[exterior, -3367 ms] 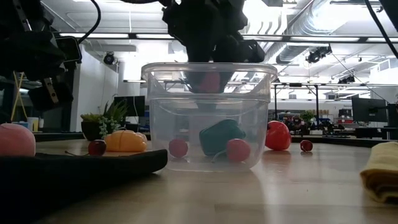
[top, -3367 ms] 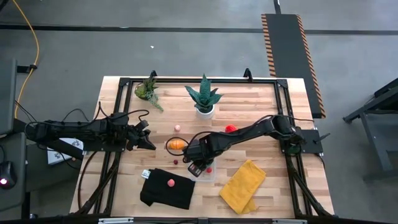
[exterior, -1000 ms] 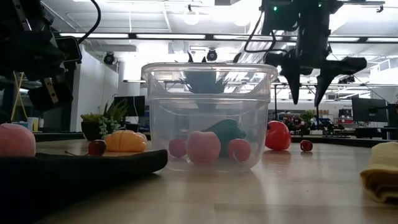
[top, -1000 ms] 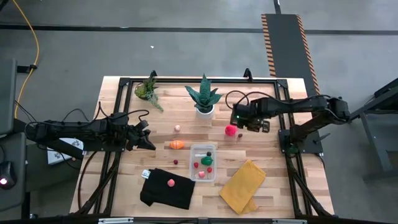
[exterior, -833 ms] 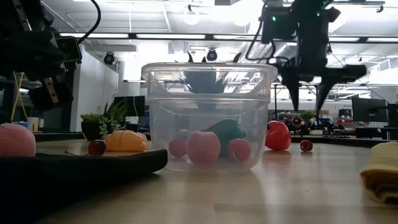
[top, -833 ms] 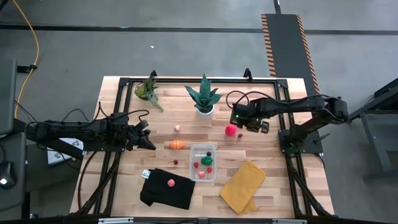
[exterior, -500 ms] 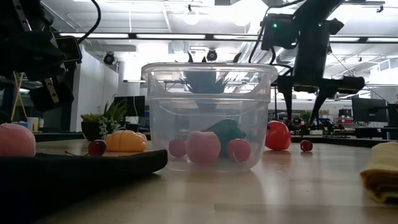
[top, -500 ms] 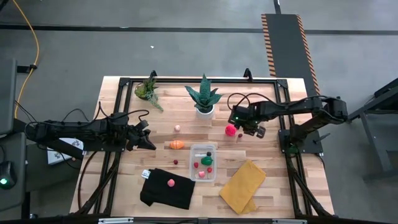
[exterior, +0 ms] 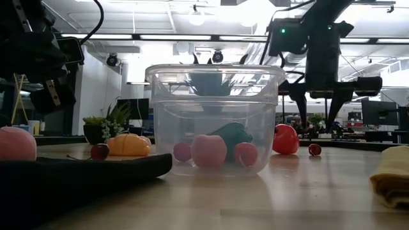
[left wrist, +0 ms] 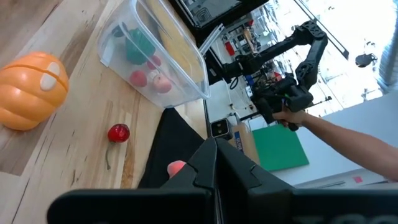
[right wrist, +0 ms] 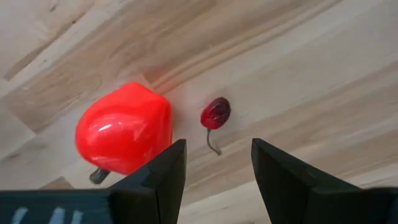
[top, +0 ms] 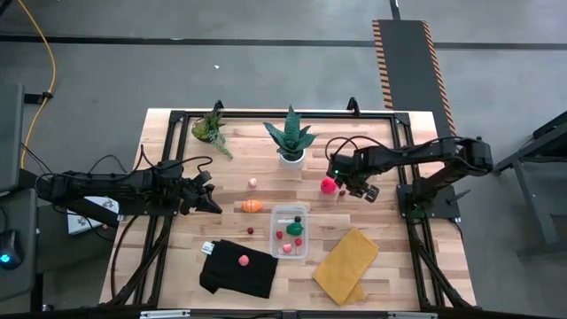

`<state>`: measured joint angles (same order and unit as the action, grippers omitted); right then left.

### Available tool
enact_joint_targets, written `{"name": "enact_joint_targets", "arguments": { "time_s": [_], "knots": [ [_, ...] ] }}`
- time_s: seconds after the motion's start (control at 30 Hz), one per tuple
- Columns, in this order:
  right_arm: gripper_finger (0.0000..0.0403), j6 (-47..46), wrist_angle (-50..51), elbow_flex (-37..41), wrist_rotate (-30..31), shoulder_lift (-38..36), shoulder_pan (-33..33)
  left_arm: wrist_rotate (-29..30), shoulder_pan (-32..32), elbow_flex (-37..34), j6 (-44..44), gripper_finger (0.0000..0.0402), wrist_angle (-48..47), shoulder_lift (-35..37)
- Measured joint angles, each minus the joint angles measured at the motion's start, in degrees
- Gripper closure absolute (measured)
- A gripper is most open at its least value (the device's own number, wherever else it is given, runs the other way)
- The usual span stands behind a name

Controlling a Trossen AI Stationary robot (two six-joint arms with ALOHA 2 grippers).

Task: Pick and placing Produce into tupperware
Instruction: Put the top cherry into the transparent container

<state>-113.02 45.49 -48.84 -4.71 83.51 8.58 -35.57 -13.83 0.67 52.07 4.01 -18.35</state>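
Table: light wooden slatted table (top: 177, 266), beneath both arms.
Container: clear rectangular plastic tupperware (top: 290, 232) with rounded corners, well apart from the right gripper, toward the table's front; it holds a green piece and small red and pink pieces.
Right gripper: right gripper (right wrist: 213, 163) hangs above the wood with fingers parted, empty, touching nothing.
Red toy: glossy red toy pepper (right wrist: 124, 128) lies on the table just beside one finger, below the gripper.
Cherry: small dark red cherry with a stem (right wrist: 215, 114) rests in line with the gap between the fingers.
Left gripper: left gripper (top: 215, 205) waits at the table's left side, fingers pressed together, empty.
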Motion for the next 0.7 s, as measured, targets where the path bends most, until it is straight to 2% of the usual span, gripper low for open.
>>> {"name": "enact_joint_targets", "arguments": {
  "time_s": [0.33, 0.7],
  "knots": [
    [0.0231, -0.1, -2.9, 0.0, -2.5, 4.7, 0.0, 0.0, 0.0, 0.0, -1.3, 0.0401, 0.0, 0.0],
    [0.0231, -0.5, -0.9, 0.0, -2.1, 5.0, 0.0, 0.0, 0.0, 0.0, -1.9, 0.0401, 0.0, 0.0]
  ]
}}
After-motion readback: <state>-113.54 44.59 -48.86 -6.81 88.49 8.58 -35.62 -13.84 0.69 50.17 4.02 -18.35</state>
